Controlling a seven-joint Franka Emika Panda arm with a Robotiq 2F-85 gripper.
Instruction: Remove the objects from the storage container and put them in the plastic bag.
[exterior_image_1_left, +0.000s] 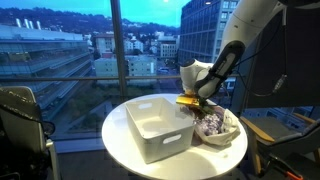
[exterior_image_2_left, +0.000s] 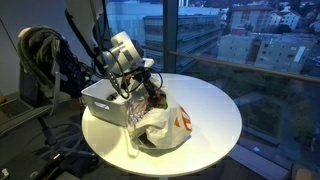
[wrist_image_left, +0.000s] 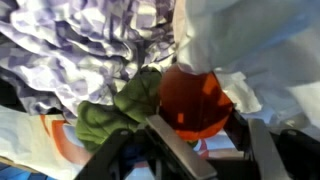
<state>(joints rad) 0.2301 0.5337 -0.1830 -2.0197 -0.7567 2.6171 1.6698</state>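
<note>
Exterior view, window side. A round white table (exterior_image_1_left: 130, 152) stands before a tall window (exterior_image_1_left: 70, 50) at dusk. The storage container (exterior_image_1_left: 170, 148) sits near the middle of the table, upright, with its open top toward the camera. The plastic bag (exterior_image_1_left: 230, 132) lies just beside it with its mouth spread open. The mottled purple-white cloth (exterior_image_1_left: 210, 124) is bunched inside the bag. The arm (exterior_image_1_left: 235, 50) reaches down from the upper right. The gripper (exterior_image_1_left: 195, 100) hangs low over the bag's mouth, by the edge nearest the container.

Exterior view, room side. The storage container (exterior_image_2_left: 100, 105) is partly hidden behind the gripper (exterior_image_2_left: 140, 88). The plastic bag (exterior_image_2_left: 165, 132) slumps in front of it and shows its red-orange print (exterior_image_2_left: 185, 122). The cloth (exterior_image_2_left: 155, 100) rises from the bag's mouth, below and to the left of the gripper.

Wrist view. The cloth (wrist_image_left: 70, 50) fills the upper left. A crumpled green item (wrist_image_left: 120, 108) lies against it. The reddish-brown rounded item (wrist_image_left: 195, 98) sits beside the green one, with white bag plastic (wrist_image_left: 260, 40) behind it. The fingers (wrist_image_left: 178, 152) are set apart, jaws parted. The reddish-brown item is just beyond the tips and seems loose, though the blur leaves contact uncertain.
</note>
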